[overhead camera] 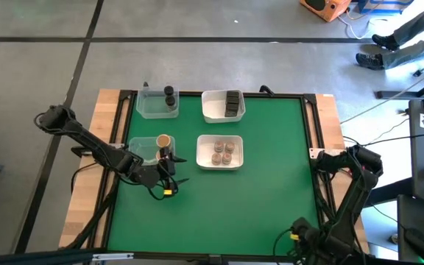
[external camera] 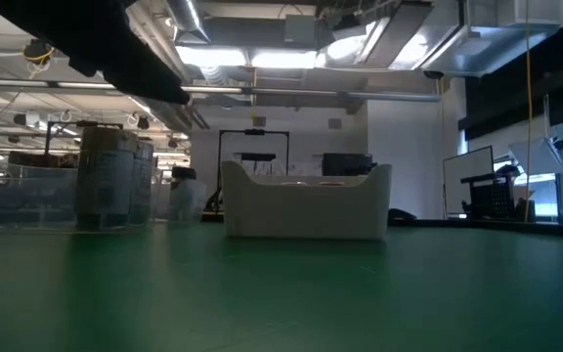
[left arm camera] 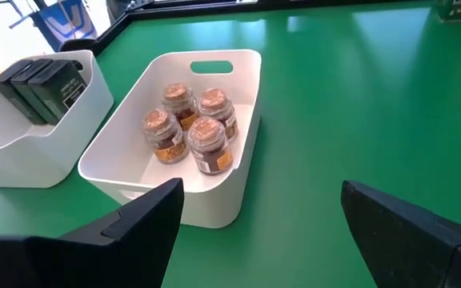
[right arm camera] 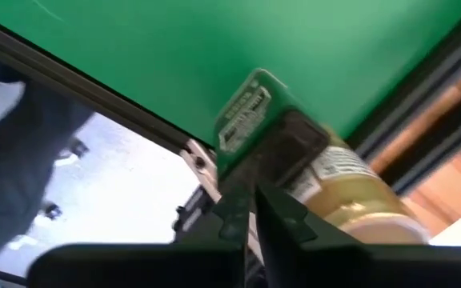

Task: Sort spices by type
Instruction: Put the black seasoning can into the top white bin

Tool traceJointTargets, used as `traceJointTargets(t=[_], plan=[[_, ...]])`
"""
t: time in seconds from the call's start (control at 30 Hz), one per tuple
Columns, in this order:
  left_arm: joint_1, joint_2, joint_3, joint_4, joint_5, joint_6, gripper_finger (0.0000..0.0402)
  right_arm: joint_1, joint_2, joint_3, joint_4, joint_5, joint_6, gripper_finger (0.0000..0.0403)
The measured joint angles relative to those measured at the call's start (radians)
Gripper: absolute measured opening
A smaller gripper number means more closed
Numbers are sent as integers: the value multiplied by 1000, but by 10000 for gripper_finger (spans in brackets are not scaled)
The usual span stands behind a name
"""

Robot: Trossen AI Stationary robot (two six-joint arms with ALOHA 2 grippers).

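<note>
High view, looking straight down: four containers sit on the green felt-like table mat [overhead camera: 256, 191], upper-centre of frame, in a 2x2 block. Top-left, a clear plastic tub [overhead camera: 156, 105] w/ black cylinder spice containers [overhead camera: 169, 96] standing upright at its right side. Top-right, a white rectangular tray [overhead camera: 222, 106] holding dark grey boxy tins [overhead camera: 232, 103] packed along its right edge. Lower-right, a second white tray [overhead camera: 219, 152] w/ four small brownish round jars [overhead camera: 222, 152], upright, lids up, clustered mid-tray. Lower-left, another clear tub [overhead camera: 145, 149] w/ two wider tan-topped round jars [overhead camera: 163, 140] at its right end, round tops facing the camera.

Left wrist view shows the brownish jars [left arm camera: 189, 128] close: clear glass, copper-toned lids, labels, long axes vertical, touching each other; smooth matte-white tray [left arm camera: 174, 136] has a slot handle in its far wall. Boxy tins [left arm camera: 42, 84] stand upright in the neighbouring tray [left arm camera: 30, 152].

Left gripper [overhead camera: 169, 181] is at centre-left of the high view, just below the tan-jar tub, near the jar tray; fingers [left arm camera: 146, 216] spread wide apart, nothing btwn them.

Right gripper [right arm camera: 256, 200] is moving by the table's front edge, near the right corner, lower right of the high view; can't tell if its fingers are apart or together. Right wrist view shows green mat edge and black frame.

Low view: white tray [external camera: 306, 200] mid-frame, clear tub [external camera: 27, 200] at left.
</note>
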Motion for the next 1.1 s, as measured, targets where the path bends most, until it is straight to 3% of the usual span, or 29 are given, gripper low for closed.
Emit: traceJointTargets(t=[0.17,0.73,1.1], plan=[[0,0,0,19,0,4,322,28,11,0,-16,-39,-9,4],[1,0,0,20,0,22,322,32,67,5,-71,67,-95,16],[2,0,0,18,0,23,322,-45,73,-1,-245,311,-312,17]])
